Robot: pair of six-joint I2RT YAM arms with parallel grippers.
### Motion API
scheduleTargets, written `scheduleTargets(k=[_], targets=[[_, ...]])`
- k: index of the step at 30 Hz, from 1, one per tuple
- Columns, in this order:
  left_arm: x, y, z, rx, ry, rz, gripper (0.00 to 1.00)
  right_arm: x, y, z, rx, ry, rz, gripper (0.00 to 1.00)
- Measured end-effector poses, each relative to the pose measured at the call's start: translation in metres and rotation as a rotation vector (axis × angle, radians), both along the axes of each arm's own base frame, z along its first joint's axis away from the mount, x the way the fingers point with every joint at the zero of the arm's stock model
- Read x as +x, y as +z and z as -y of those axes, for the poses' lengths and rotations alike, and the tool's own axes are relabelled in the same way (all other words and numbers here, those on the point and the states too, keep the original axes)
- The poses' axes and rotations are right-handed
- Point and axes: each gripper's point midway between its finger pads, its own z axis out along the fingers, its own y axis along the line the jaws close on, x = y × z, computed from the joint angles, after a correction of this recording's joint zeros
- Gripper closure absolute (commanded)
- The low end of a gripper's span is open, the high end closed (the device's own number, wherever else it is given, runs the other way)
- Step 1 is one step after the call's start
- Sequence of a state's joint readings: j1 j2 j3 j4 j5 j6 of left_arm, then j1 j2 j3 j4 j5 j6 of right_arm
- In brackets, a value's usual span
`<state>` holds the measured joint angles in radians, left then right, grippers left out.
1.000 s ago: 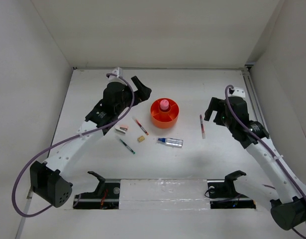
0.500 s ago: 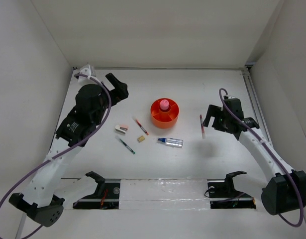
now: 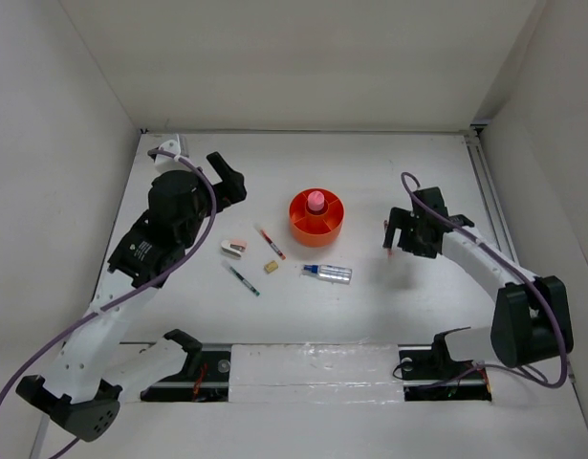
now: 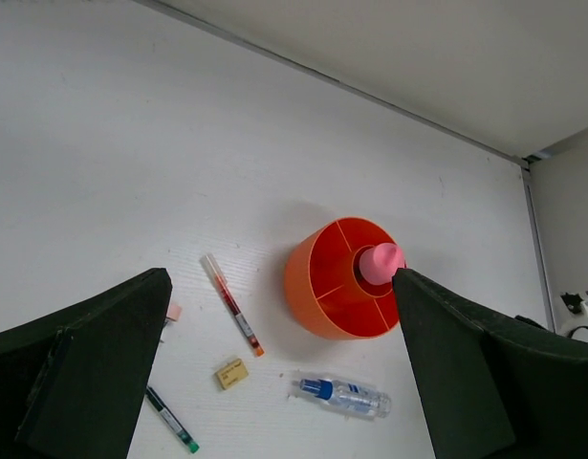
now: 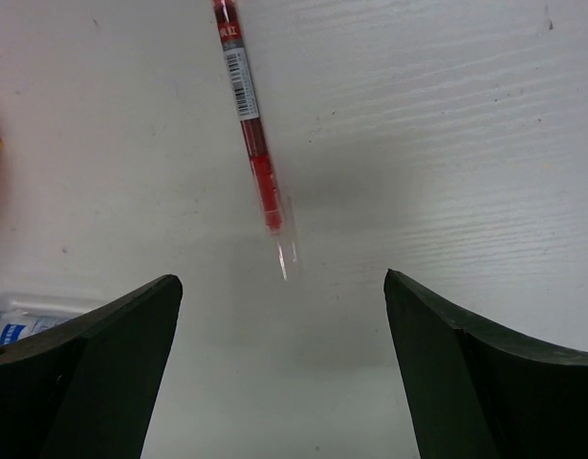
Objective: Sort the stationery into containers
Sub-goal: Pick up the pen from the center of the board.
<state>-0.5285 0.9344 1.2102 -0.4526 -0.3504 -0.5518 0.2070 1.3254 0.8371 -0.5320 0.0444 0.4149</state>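
The orange organizer (image 3: 316,222) stands mid-table with a pink tube (image 3: 315,200) upright in its central well. Left and in front of it lie a white-pink stapler (image 3: 233,249), a red pen (image 3: 271,243), a tan cube (image 3: 272,267), a green pen (image 3: 243,279) and a silvery tube with a blue cap (image 3: 328,273). My left gripper (image 3: 227,177) is open and empty, raised to the organizer's left. My right gripper (image 3: 397,236) is open, low over a second red pen (image 5: 250,124), whose clear tip lies just ahead of the jaws.
The left wrist view shows the organizer (image 4: 317,287), pink tube (image 4: 381,263), red pen (image 4: 233,306), cube (image 4: 232,373), blue-capped tube (image 4: 346,394) and green pen (image 4: 171,421). White walls enclose the table on three sides.
My left arm has swung back to the left, away from the organizer. My right gripper has moved left and down to the red pen on the right.
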Motion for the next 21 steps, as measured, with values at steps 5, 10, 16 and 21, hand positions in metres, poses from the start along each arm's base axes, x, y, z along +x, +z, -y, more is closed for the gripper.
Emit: scheduleTargets(k=[5, 10, 16, 21], targets=[[-0.002, 0.002, 0.003, -0.004, -0.022, 0.004, 0.00, 0.003, -0.018, -0.010, -0.044, 0.031, -0.060, 0.18], [-0.005, 0.005, 0.005, -0.009, -0.043, 0.015, 0.00, 0.008, -0.035, -0.022, -0.065, 0.067, -0.114, 0.27], [-0.008, 0.008, 0.006, -0.011, -0.058, 0.024, 0.00, 0.009, -0.053, -0.022, -0.101, 0.074, -0.171, 0.50], [-0.008, 0.008, 0.007, -0.012, -0.064, 0.023, 0.00, 0.010, -0.055, -0.019, -0.130, 0.070, -0.171, 0.62]])
